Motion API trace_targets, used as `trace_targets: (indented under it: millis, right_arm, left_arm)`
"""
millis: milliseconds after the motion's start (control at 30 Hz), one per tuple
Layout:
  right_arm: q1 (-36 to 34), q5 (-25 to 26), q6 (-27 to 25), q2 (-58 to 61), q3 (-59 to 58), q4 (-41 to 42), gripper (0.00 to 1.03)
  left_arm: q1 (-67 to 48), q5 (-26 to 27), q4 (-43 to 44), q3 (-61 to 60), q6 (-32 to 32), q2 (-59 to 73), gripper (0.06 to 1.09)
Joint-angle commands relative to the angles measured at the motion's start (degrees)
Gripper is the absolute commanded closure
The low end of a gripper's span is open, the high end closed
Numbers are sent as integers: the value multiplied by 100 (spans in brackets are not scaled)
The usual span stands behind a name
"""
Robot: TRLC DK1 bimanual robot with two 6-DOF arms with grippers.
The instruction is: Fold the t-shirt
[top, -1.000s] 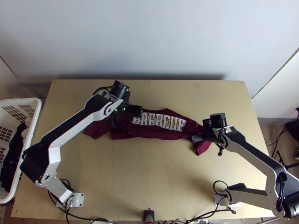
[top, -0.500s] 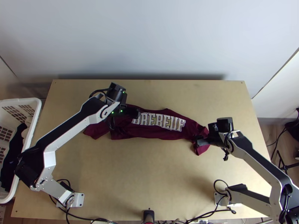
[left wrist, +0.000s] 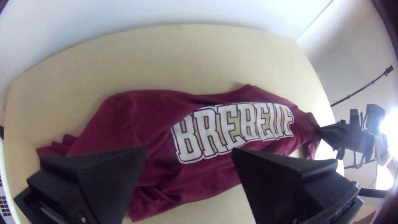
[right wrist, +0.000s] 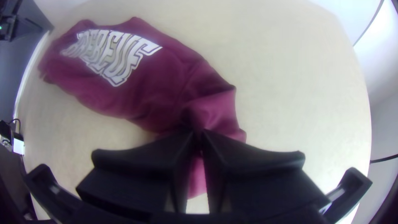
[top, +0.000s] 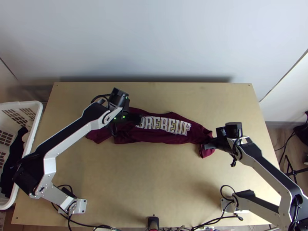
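The maroon t-shirt [top: 161, 137] with white lettering lies as a long, wrinkled band across the table, its sleeve at the right end crumpled. In the top view my left gripper [top: 135, 118] is over the shirt's left part. My left gripper [left wrist: 188, 151] stands open in the left wrist view, shirt cloth beneath and beyond its spread fingers. My right gripper [top: 208, 146] is at the sleeve at the right end. In the right wrist view my right gripper [right wrist: 199, 135] is shut on that sleeve, with cloth gathered at its tips.
A white laundry basket [top: 37, 115] with dark clothing [top: 15, 154] stands beyond the table's left edge. Bare tabletop [top: 146, 181] lies between the shirt and the near edge. Cables [top: 88, 224] run along that near edge.
My left gripper has shifted left and slightly nearer the bases. The right one has moved a little right and nearer, and the sleeve around it has drawn together.
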Motion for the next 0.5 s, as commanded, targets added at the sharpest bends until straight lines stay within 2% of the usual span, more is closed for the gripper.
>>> trace_targets:
  millis: [0,233,467]
  right_arm:
    - [-15,35,-89,-345,74,-7,92]
    - [-50,44,-168,-828,1120,-534,92]
    - [-32,308,377,-679,3449,-851,96]
  left_arm:
    - [14,15,40,-48,53,-51,10]
    - [-206,7,49,-505,167,-253,10]
    - [-224,15,251,-1041,273,-306,10]
